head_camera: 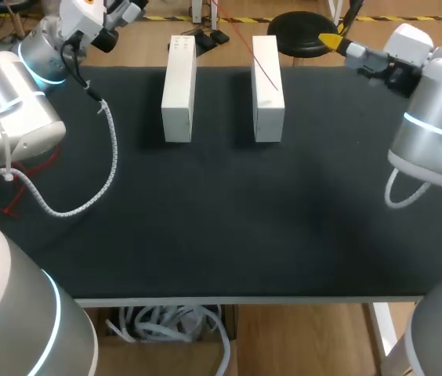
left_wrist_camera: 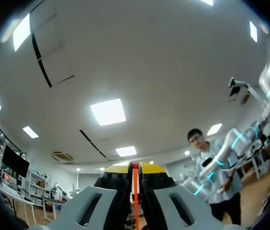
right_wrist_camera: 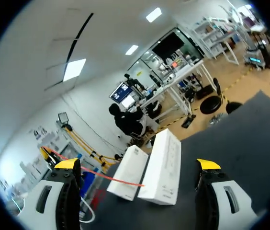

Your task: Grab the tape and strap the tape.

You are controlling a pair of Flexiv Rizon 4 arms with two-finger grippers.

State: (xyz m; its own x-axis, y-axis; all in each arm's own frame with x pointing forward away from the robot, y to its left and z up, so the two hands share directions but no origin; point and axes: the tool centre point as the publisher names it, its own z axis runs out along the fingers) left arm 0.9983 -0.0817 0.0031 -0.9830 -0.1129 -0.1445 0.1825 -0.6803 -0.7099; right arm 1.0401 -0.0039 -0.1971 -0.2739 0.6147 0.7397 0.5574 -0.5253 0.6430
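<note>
Tape: the tape (head_camera: 266, 70) is a thin red-orange strip, reaching on a slant from its free end over the right-hand box (head_camera: 268, 94) out past the tabletop's far edge. I judge it is not yet tensioned for strapping.
Grip on it: in the left wrist view it runs up between the fingers of my left tool (left_wrist_camera: 135, 167), which is clamped on it with its tips aimed at the ceiling. That raised grip holds the line off the surface.
Right tool: my right tool (right_wrist_camera: 138, 165) is spread wide with nothing in it. It is raised near the far right corner and faces both boxes, with the tape ahead of it. I read this as readiness to take or press down the free run.
Boxes: the right-hand box and the left-hand box (head_camera: 178, 86) lie parallel and apart near the far edge. They are probably the load to be strapped.
Tabletop: the black tabletop (head_camera: 221, 219) also carries a white coiled cable (head_camera: 111, 157) trailing from my left arm.
Stage: early, I judge. The tape is gripped but I see no wrap.
</note>
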